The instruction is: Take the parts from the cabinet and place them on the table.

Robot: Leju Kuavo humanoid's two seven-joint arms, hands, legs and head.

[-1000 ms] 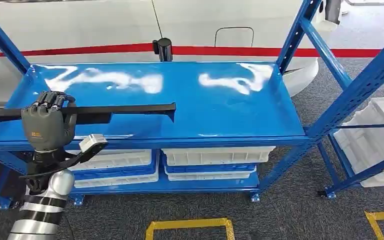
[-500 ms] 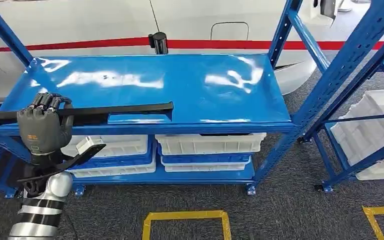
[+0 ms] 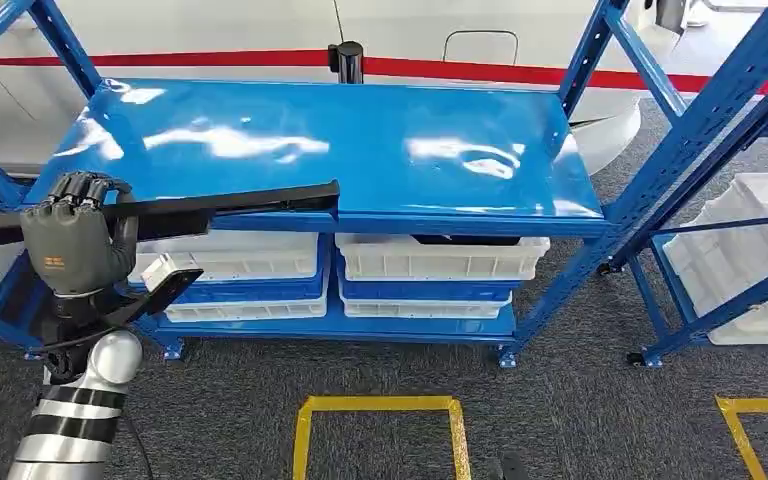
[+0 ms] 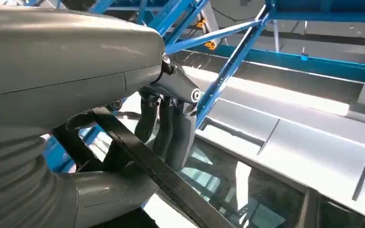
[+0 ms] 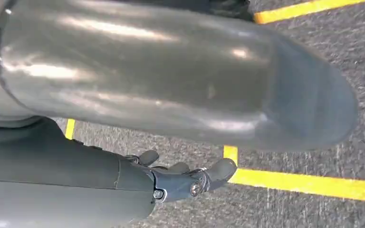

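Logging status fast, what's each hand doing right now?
Left hand: holding the black bar.
Right hand: holds nothing; fingers look curled, but open or closed cannot be told.

an industrial storeroom or factory floor: a blue steel shelving rack (image 3: 340, 150) with perforated uprights stands just beyond the fingers (image 3: 78, 190) of the robot's left hand, white plastic bins (image 3: 440, 258) stacked on its lower shelf below and to the right of them. grey carpet-like flooring (image 3: 560, 410) carries yellow tape markings (image 3: 378, 405). a second blue rack (image 3: 730, 200) with more white bins stands well to the right, and a red barrier belt runs behind, in front of a large white vehicle-like body.
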